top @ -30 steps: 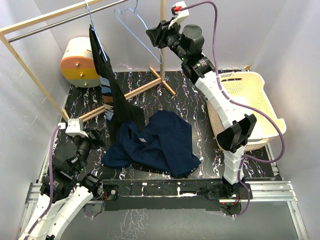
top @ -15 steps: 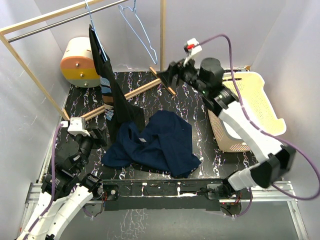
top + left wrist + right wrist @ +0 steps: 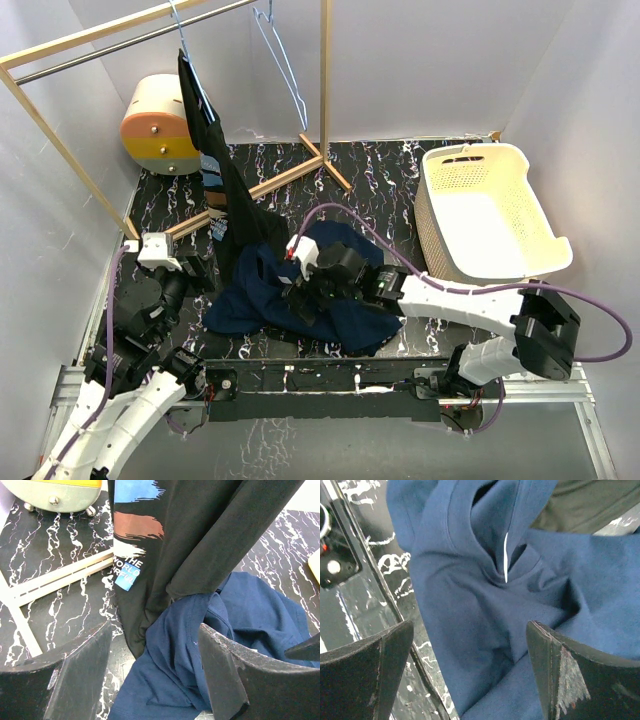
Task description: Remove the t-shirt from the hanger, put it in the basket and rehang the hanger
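A black printed t-shirt point(image 3: 215, 150) hangs from a hanger point(image 3: 178, 25) on the rail, its hem draped onto the table. Beside it hangs a bare wire hanger point(image 3: 283, 60). A navy t-shirt point(image 3: 340, 285) lies crumpled on the table against the black hem. My right gripper point(image 3: 303, 300) hovers low over the navy cloth point(image 3: 470, 605), open, its fingers point(image 3: 555, 665) astride a fold near the collar and closed on nothing. My left gripper point(image 3: 195, 272) stands open at the near left, facing the black shirt point(image 3: 200, 540) and the navy one point(image 3: 260, 615), holding nothing.
A cream laundry basket point(image 3: 540, 250) stands at the right. A yellow and white drum point(image 3: 160, 125) sits at the back left. The wooden rack's foot bars point(image 3: 270, 185) cross the marbled table behind the shirts, and its post point(image 3: 325, 70) rises at the back.
My right arm has swung down from the bare hanger at the rail to just above the navy shirt, and its jaws have opened wide. The left arm has stayed still.
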### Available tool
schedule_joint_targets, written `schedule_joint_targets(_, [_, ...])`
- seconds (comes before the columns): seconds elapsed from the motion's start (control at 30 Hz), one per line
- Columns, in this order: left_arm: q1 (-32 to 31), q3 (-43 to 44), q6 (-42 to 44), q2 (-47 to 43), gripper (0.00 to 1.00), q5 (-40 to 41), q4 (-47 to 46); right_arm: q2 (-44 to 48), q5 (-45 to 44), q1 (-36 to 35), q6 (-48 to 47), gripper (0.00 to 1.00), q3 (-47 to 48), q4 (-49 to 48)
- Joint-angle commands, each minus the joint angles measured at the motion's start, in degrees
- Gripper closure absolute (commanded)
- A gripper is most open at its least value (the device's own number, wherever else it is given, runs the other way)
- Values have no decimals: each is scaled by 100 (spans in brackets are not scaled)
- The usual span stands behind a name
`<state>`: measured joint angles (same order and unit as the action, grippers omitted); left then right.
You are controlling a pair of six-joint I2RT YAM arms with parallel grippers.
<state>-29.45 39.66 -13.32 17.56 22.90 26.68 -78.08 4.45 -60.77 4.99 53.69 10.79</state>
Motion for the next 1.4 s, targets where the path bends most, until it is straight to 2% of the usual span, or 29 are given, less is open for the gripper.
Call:
schedule_joint_targets(0.0, [8, 28, -21, 78, 33, 66, 14, -27, -352, -123, -116, 2, -40, -548])
schedule_joint_targets(0.27, [3, 39, -30, 122, 33, 105, 39, -375, -19, -352, -674, 2, -92, -717])
schedule_joint_targets(0.5, [1, 38, -39, 149, 33, 137, 57, -743, 120, -427, -802, 2, -105, -806])
schedule_joint_targets(0.67, [8, 50, -43, 144, 33, 127, 64, -1291, -35, -427, -843, 2, -106, -916])
schedule_joint_targets(0.9, [4, 43, -57, 125, 33, 162, 92, -1971, -788, -232, -424, 1, -94, -1179])
schedule_joint_targets(0.97, [1, 49, -63, 125, 33, 163, 92, -1951, -771, 33, -179, 10, -100, -1184])
schedule_joint_targets(1.03, [7, 44, -65, 125, 33, 163, 91, -1833, -450, 453, 104, 26, -115, -1148])
schedule_joint_targets(1.1, [3, 49, -66, 132, 33, 163, 88, -1669, 120, 1004, 370, 47, -158, -1136])
schedule_joint_targets(1.17, [2, 43, -61, 133, 33, 154, 84, -1521, 603, 1566, 653, 77, -144, -1059])
schedule_joint_targets(1.2, [3, 49, -61, 140, 33, 154, 83, -1452, 772, 1798, 775, 88, -115, -1008])
schedule_joint_targets(1.23, [6, 44, -68, 142, 33, 154, 86, -1362, 860, 1984, 862, 92, -76, -958])
schedule_joint_targets(1.37, [7, 48, -65, 150, 33, 162, 91, -926, 834, 2333, 1124, 92, 287, -839])
